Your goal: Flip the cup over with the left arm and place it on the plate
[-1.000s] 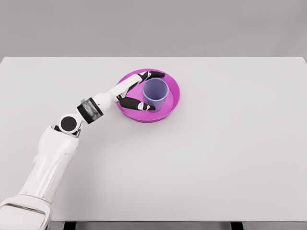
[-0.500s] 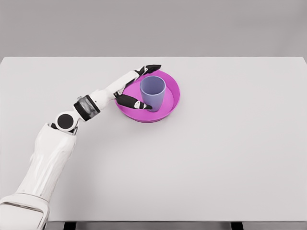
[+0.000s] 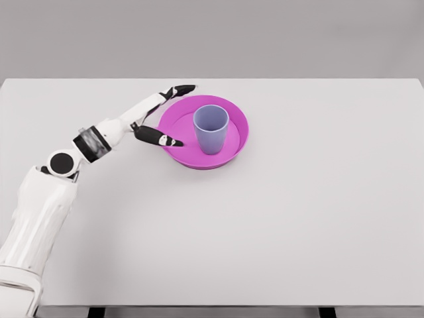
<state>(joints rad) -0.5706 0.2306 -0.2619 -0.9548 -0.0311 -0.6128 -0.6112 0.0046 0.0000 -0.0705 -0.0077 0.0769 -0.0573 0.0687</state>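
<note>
1. Cup (image 3: 211,128) is standing upright, mouth up, on the magenta plate (image 3: 237,140), sitting just right of the plate's centre. Nothing is touching it.

2. Left hand (image 3: 161,114) is pulling back toward 9 o'clock. A second ago its fingers were bracketing the cup on both sides; half a second ago they were already loosening off it; now the whole hand is lying at the plate's 9 o'clock rim, clear of the cup wall.

3. Hand state: spread and holding nothing. Upper fingers (image 3: 180,89) are reaching toward 2 o'clock over the plate's far-left edge, while the thumb is pointing toward 3 o'clock across the near-left rim.

4. Cup position is shifting slightly between the earlier frames and now, moving a little leftward on the plate, then settling without tipping.

5. Reading: release is finished, and the cup is resting on the plate as the task asks. Judged from this, the job is essentially complete; only arm retreat is remaining.

6. Right arm is not showing anywhere over the table (image 3: 298,225).
</note>
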